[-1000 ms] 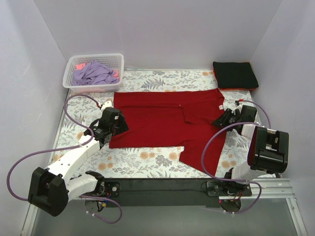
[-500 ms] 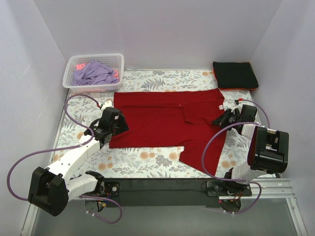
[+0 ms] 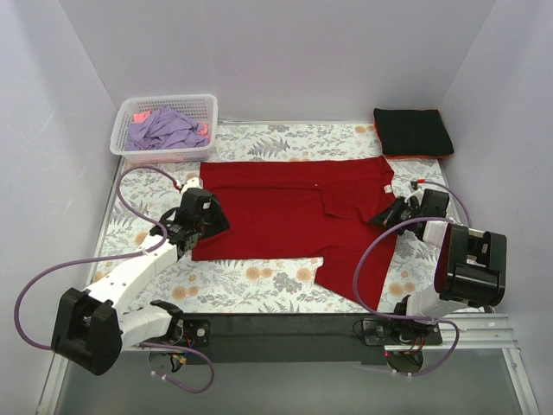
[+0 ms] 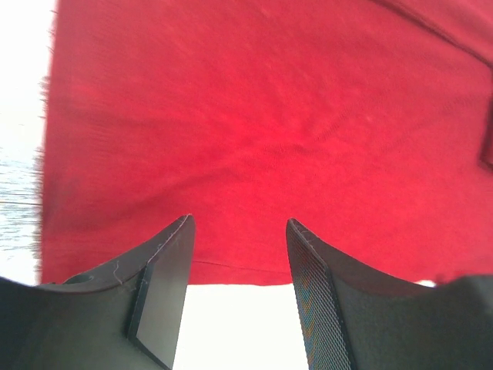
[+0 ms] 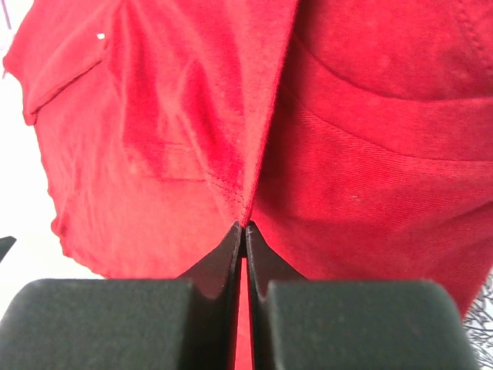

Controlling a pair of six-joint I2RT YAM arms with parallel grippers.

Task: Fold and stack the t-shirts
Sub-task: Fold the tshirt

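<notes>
A deep-red t-shirt (image 3: 285, 212) lies spread across the floral table cloth, with one part trailing toward the near right. My left gripper (image 3: 210, 218) is open at the shirt's left edge; in the left wrist view (image 4: 239, 254) its fingers straddle the hem of the red shirt (image 4: 254, 131). My right gripper (image 3: 386, 213) is shut on a fold of the red shirt (image 5: 254, 154) at its right edge. A folded black t-shirt (image 3: 412, 131) lies at the back right. Lavender and pink t-shirts (image 3: 164, 128) sit crumpled in the basket.
A white lattice basket (image 3: 164, 154) stands at the back left. White walls enclose the table on three sides. Purple cables loop beside both arms. Floral cloth (image 3: 251, 277) shows bare in front of the shirt.
My left gripper has moved slightly to the right. My right gripper has shifted a little to the left and closed on the fold.
</notes>
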